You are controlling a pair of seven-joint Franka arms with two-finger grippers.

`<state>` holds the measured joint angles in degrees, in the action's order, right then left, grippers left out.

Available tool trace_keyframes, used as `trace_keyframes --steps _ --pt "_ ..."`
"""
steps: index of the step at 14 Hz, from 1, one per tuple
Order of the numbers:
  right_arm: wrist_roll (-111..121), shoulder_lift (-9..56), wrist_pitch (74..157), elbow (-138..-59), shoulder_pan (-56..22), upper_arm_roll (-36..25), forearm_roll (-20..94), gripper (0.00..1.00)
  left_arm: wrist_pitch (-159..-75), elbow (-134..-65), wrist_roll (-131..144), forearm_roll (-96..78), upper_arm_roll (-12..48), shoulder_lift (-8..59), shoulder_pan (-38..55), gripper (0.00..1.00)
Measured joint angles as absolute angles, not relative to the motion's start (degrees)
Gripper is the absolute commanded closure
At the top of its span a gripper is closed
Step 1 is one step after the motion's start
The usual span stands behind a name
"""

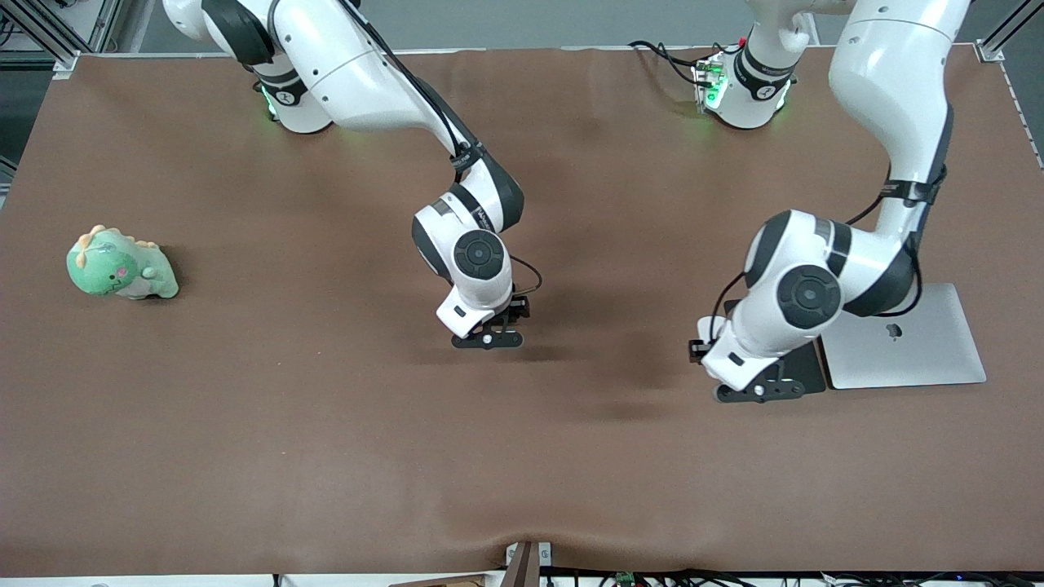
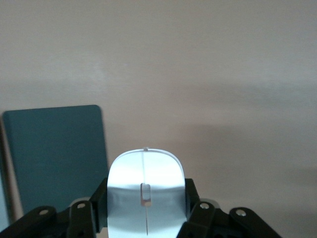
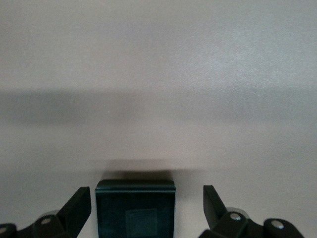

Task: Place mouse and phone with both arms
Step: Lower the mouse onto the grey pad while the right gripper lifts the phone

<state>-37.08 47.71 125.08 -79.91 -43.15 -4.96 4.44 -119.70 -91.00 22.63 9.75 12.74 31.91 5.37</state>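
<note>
My left gripper (image 1: 758, 391) (image 2: 146, 198) is shut on the white mouse (image 2: 146, 173), its fingers pressed against the mouse's two sides, well above the brown table (image 1: 326, 424) beside the dark mat (image 1: 809, 365) (image 2: 54, 153). The mouse is partly hidden under the hand in the front view. My right gripper (image 1: 489, 336) (image 3: 146, 201) is low at the table's middle, open. The black phone (image 3: 136, 210) lies flat between its fingers with a gap on each side. The phone is hidden under the hand in the front view.
A closed silver laptop (image 1: 905, 342) lies beside the mat toward the left arm's end of the table. A green dinosaur plush (image 1: 118, 265) sits toward the right arm's end. A small post (image 1: 526, 562) stands at the table's near edge.
</note>
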Motion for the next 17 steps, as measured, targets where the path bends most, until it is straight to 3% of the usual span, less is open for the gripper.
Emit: trace_keyframes --steps 6,10,14,15,16,17 --pt "-39.9 49.3 127.5 -79.9 -44.3 -4.9 4.4 0.0 -123.2 -95.0 17.4 9.8 12.8 34.5 -3.4 0.38" --pt "-39.9 49.8 127.5 -80.2 -44.3 -5.0 4.4 0.0 -130.3 -100.0 17.3 9.8 12.7 35.8 -4.8 0.38" --pt "-40.0 50.0 127.4 -81.3 -44.4 -4.9 4.4 0.0 -131.8 -101.7 17.3 9.8 12.5 35.8 -6.2 0.38" --pt "-40.0 50.0 127.4 -81.3 -44.4 -4.9 4.4 0.04 -132.2 -101.8 17.3 9.8 12.5 35.9 -6.7 0.38" --pt "-40.1 50.0 127.4 -81.3 -44.4 -4.9 4.4 0.47 -132.5 -102.0 17.3 9.9 12.5 35.9 -7.0 0.38" --pt "-40.1 50.0 127.5 -81.2 -44.4 -4.9 4.5 0.73 -132.7 -102.2 17.3 10.4 12.5 36.0 -7.3 0.38"
